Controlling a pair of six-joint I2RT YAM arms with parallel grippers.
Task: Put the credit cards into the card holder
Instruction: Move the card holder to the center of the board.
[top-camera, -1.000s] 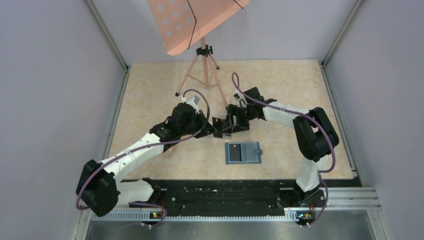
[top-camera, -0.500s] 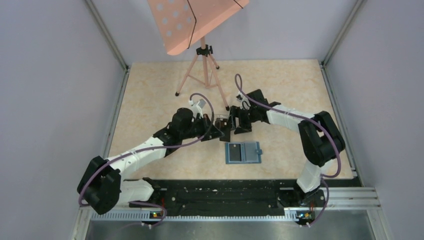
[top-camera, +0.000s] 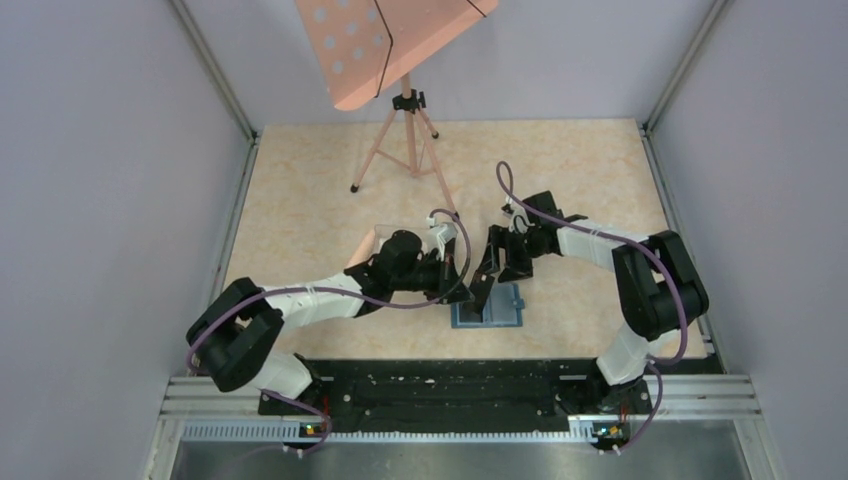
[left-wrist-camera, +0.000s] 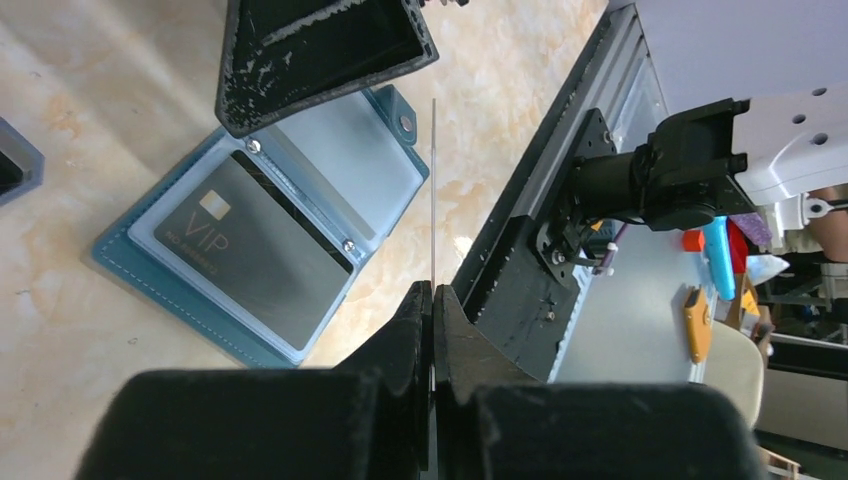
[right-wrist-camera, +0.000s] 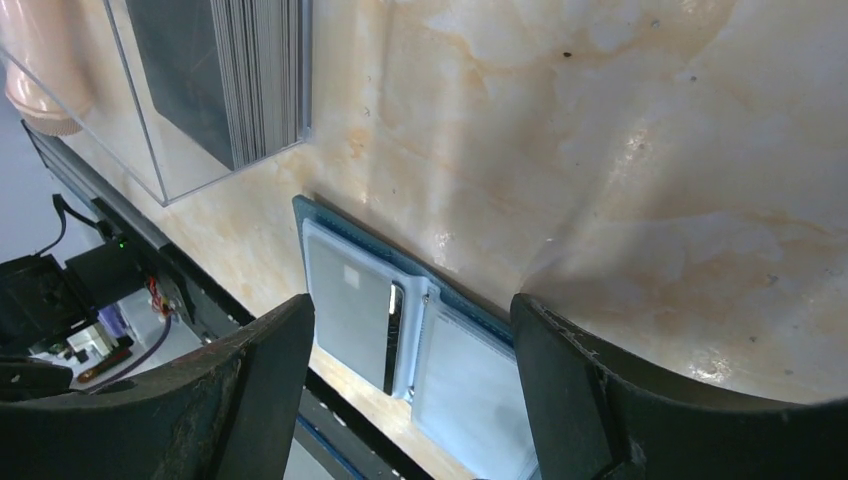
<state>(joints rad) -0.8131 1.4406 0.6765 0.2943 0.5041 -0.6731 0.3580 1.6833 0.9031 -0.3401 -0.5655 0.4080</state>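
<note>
The left tool (left-wrist-camera: 432, 300), its fingers pressed together on a single thin card (left-wrist-camera: 433, 180) held edge-on, hovers just beside the open card holder (left-wrist-camera: 350, 165) at the near side of the desk (top-camera: 320, 170). From the left wrist camera the card is no more than a pale line rising from the fingertips. The right tool (right-wrist-camera: 410, 305) hangs just behind the holder with its fingers spread wide and nothing between them.

A second ago both tools were farther back on the desk, meeting near the tripod (top-camera: 405, 140), with the holder lying well apart in front of them. Both arms have since swung toward the near edge, so the carry looks done and the delicate part is at hand: lining the card's edge up with a pocket mouth.

The holder lies flat and open. A dark VIP card (left-wrist-camera: 250, 255) already sits in one lighter-blue pocket, and the pocket beside it shows no card. The remaining credit cards stand as a dark stack (right-wrist-camera: 255, 70) in a clear box (right-wrist-camera: 140, 140) behind the holder. That puts the job, by the look of it, in its early part. The thin card may flex or skid over the plastic if it arrives tilted, and the right tool seems placed to steady the holder.
</note>
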